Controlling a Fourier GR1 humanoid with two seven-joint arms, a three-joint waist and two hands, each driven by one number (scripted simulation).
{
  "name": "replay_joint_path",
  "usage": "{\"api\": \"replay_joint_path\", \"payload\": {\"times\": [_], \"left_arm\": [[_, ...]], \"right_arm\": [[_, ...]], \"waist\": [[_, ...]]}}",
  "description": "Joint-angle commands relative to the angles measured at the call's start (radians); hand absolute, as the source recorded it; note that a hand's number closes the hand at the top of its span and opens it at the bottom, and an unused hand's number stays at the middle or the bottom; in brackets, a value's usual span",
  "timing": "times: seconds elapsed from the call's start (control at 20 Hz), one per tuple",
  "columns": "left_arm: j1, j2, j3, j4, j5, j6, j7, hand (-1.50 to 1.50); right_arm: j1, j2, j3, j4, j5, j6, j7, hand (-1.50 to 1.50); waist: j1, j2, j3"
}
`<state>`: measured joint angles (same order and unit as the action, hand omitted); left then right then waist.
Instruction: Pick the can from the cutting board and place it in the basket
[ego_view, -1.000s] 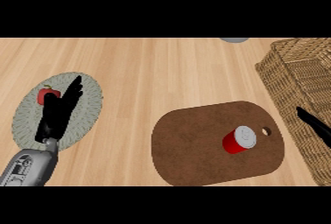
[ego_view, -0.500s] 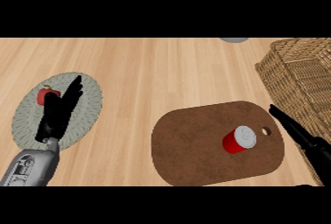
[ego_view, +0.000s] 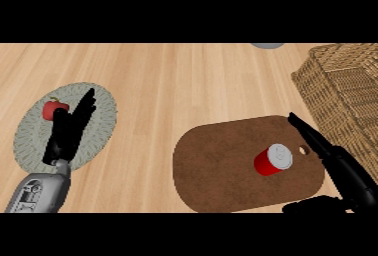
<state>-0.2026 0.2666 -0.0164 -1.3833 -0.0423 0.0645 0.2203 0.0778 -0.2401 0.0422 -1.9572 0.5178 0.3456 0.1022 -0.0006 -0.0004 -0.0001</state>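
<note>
On the dark brown rounded wooden cutting board, lower right of the frame, stands the red can with a silver top. Just right of it, apart, the right hand extends straight, released fingers beside the woven wicker basket. Left hand rests open over a pale woven round plate on the desk

left hand: black, slim fingers | left forearm: grey casing with dark cut-outs | right hand: black, long tapered fingers
</note>
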Motion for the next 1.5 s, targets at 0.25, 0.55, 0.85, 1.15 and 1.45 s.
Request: {"api": "replay_joint_path", "payload": {"times": [0.25,0.55,0.85,1.15,1.45], "left_arm": [[0.089,-0.036,0.016,-0.093,-0.048,-0.018,-0.006,0.00],[-0.024,-0.010,0.084,-0.019,-0.027,-0.083,0.041,0.00],[-0.033,-0.052,0.093,0.084,-0.060,-0.071,-0.060,0.00],[-0.048,-0.046,0.105,0.027,-0.066,-0.095,0.007,0.00],[-0.062,-0.052,0.111,0.022,-0.068,-0.093,0.021,0.00]], "right_arm": [[0.001,0.022,-0.018,-0.012,0.007,0.062,0.032,-1.50],[-0.107,0.049,-0.012,0.150,0.048,0.054,0.016,-1.50],[0.009,0.104,0.057,0.094,0.122,-0.018,-0.009,-1.50],[-0.086,0.078,0.044,0.240,0.147,-0.013,-0.085,1.50],[-0.155,0.025,0.017,0.346,0.245,-0.120,-0.210,1.50]], "waist": [[0.001,-0.001,0.000],[0.000,0.000,0.000],[-0.004,0.000,0.000],[0.000,0.001,0.000],[0.002,0.001,0.000]]}}
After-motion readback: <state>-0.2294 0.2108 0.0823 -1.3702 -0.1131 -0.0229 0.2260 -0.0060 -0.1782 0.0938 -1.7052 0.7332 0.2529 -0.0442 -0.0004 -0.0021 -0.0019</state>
